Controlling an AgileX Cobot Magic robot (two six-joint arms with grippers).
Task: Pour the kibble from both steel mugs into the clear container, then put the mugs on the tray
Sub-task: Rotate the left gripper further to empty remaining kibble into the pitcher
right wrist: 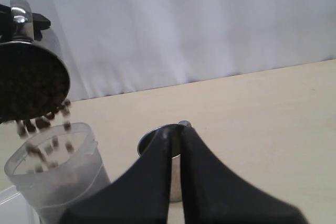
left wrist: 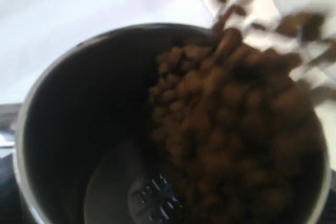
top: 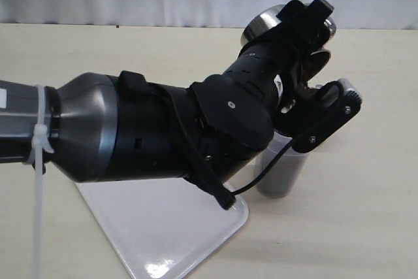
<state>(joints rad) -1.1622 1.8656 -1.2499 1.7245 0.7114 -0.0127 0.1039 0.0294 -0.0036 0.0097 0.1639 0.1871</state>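
Soft even light, motion-blurred kibble [left wrist: 236, 129], glare on tray [top: 163, 236]

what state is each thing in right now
tilted shiny steel mug: held by left gripper, pouring
reddish-brown kibble pellets: falling into the container
tall translucent plastic container: upright, catching kibble
second steel mug: upright, right gripper away from it
flat white plastic tray: no mug on its visible part

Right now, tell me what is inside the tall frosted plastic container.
Small reddish-brown kibble pellets are dropping into the tall frosted plastic container from the tilted shiny steel mug above it. Its frosted wall hides how much has gathered at the bottom.
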